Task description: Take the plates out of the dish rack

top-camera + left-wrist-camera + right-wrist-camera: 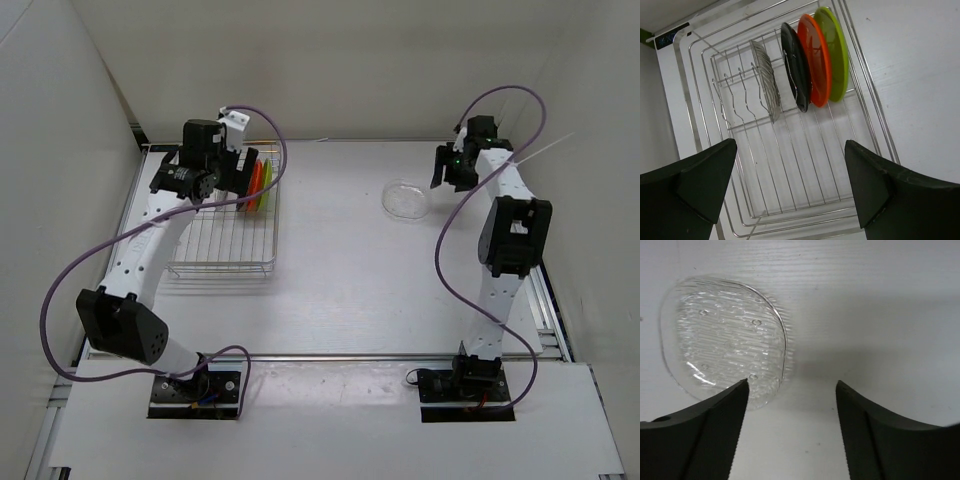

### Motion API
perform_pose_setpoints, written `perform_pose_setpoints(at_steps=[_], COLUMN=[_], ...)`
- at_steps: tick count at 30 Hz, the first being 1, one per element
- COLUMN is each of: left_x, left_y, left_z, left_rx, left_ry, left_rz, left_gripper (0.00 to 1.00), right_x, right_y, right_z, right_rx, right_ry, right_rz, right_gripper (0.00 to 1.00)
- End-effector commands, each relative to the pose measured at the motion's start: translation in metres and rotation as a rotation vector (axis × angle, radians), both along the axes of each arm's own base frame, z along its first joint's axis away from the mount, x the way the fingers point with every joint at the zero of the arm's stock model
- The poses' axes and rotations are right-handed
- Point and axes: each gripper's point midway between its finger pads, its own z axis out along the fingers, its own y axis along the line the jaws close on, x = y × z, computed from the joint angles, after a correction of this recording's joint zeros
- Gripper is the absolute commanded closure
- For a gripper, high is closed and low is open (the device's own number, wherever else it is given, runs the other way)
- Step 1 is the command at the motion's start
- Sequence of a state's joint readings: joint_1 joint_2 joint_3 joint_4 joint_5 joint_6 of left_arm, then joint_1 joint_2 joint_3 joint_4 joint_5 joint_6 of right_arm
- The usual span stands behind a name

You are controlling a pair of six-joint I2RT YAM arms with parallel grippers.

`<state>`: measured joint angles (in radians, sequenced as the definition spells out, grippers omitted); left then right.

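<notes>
The silver wire dish rack [225,245] [790,170] stands at the left of the table. Four plates stand on edge in its far slots: clear, black [794,67], orange-red [815,60] [256,183] and lime green [836,52] [267,185]. My left gripper [228,190] [790,190] hangs open and empty above the rack, short of the plates. Another clear plate [406,198] [722,352] lies flat on the table at the right. My right gripper [452,170] [790,435] is open and empty just beside it, not touching it.
White walls close in the table at the left, back and right. A clear ridged plate stands on edge in the rack beside the black plate. Purple cables [500,95] loop from both arms.
</notes>
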<state>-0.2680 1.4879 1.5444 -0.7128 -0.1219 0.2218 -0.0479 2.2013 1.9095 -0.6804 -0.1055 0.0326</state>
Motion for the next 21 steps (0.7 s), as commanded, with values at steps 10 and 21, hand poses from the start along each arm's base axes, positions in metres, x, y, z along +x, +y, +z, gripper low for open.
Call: perform_pose_setpoints(at_steps=[10, 21], left_x=[0.055, 0.116], left_y=[0.044, 0.05], left_z=[-0.01, -0.046], left_rx=[-0.226, -0.259], left_ry=[0.019, 0.113], left_rz=[0.092, 0.081], left_gripper=[0.0, 0.04], right_x=[-0.054, -0.077], right_y=[-0.003, -0.007], right_z=[0.16, 0.155], right_rx=[-0.025, -0.069], right_ry=[-0.268, -0.24], right_rz=[0.056, 0.08], right_gripper=[0.09, 0.09])
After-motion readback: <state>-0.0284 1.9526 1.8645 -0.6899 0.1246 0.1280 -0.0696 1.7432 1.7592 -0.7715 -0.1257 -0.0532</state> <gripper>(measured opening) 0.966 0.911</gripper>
